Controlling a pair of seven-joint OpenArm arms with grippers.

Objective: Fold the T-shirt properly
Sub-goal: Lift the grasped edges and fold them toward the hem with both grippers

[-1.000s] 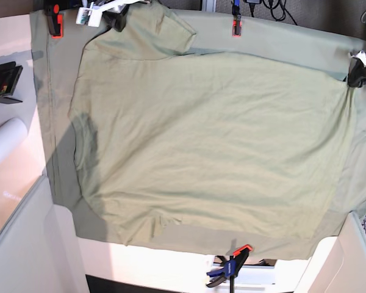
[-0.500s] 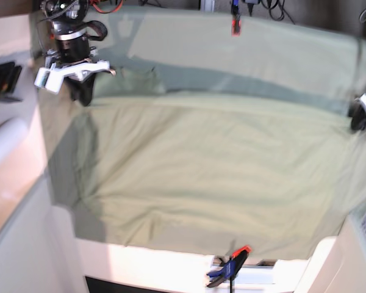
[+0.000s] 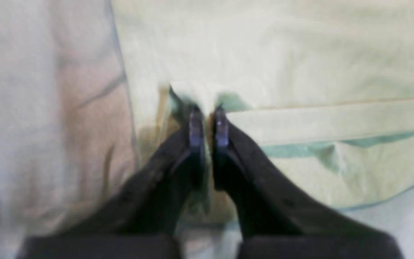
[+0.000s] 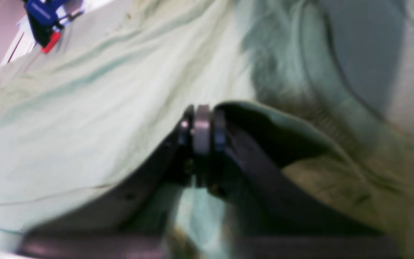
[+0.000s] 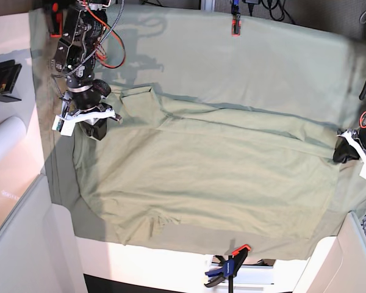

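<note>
I am folding the T-shirt (image 5: 207, 177). It lies spread out on the big grey-green sheet (image 5: 280, 55) that covers the table, and its far edge is doubled over toward the front.

My right gripper (image 5: 85, 119) is at the neck end of the shirt. Its jaws are pressed shut on a pinch of the shirt cloth — my right wrist view shows the cloth draped right over one finger. My left gripper (image 5: 348, 149) is at the hem end. Its jaws are nearly together with a thin bit of the shirt's edge between them, so I think it has hold too.

The shirt looks soft, light and floppy. It will sag in the middle and wrinkle if I pull unevenly. It is not slippery, but a thin pinch could slide out.

The best places to hold are the corners and the stitched edges — they are thicker. I must not grab the sheet underneath. A blue and red clamp (image 5: 232, 268) grips the front edge of the sheet.
</note>
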